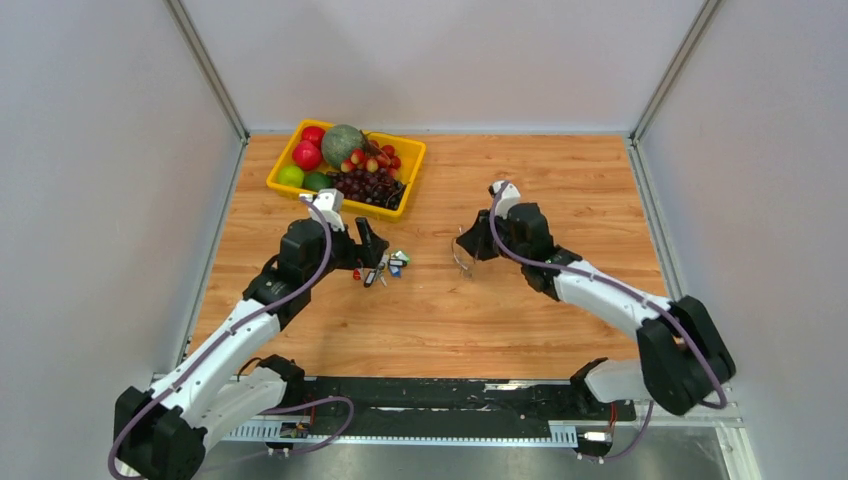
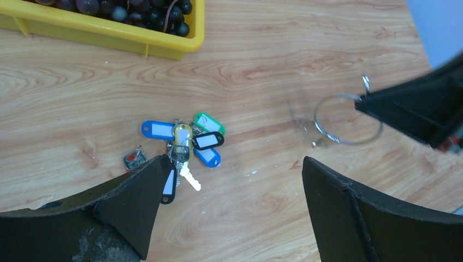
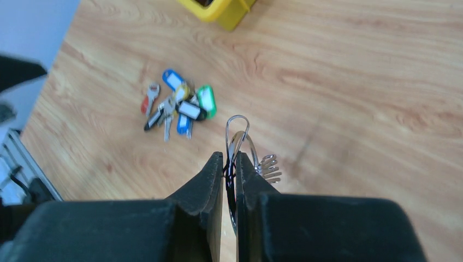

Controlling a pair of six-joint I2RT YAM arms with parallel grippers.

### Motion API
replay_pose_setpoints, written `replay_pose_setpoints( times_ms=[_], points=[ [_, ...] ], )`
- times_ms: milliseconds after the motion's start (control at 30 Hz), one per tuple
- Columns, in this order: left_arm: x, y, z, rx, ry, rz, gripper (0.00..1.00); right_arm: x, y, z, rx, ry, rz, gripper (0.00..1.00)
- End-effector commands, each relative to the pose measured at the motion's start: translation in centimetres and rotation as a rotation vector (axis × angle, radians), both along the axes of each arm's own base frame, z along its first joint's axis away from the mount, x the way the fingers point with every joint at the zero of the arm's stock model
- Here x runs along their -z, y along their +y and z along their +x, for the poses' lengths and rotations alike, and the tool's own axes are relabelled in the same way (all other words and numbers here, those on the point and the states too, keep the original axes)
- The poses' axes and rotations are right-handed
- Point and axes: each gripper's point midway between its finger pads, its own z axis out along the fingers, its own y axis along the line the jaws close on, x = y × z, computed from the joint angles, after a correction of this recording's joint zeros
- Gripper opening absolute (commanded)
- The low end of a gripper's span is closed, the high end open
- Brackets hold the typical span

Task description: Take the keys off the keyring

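Right hand (image 3: 229, 164) clenched on thin silver wire keyring (image 3: 238, 131), holding it clear, left hand (image 2: 235, 160) spread empty over colour-tagged silver keys (image 2: 183, 142) on wooden desk (image 2: 273, 65).

Keys (image 2: 183, 144) clustered flat, coloured tags; apparently off keyring (image 2: 326, 135), well apart.

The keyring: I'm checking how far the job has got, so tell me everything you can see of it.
The keyring is a thin, shiny silver wire loop, roughly round, with a small twisted metal bit on it. The right gripper is shut on its rim and is the only thing seen touching it. No key appears to hang from it: the keys lie in a heap on the wooden table, apart from it. It is held clear of the wood.
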Motion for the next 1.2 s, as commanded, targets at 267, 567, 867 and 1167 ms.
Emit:
replay_pose_setpoints(
  times_ms=[267,567,867,1167],
  points=[
    [-0.7,1.4,-2.3,0.016,-0.041,0.028,1.00,-2.3,-1.9,13.4,0.164,0.118,0.209,0.95],
    [-2.4,4.0,-2.5,-0.141,0.000,0.039,1.00,-7.9,-10.7,12.3,0.448,-0.068,0.026,1.00],
    [-12.7,9.6,-2.4,-0.385,-0.194,0.099,1.00,-19.3,-16.1,2.7,0.508,-0.396,-0.006,1.00],
    [-20.5,14.2,-5.1,-0.520,-0.419,0.119,1.00,-28.1,-20.2,-5.8,0.617,-0.658,0.137,1.00]
  ],
)
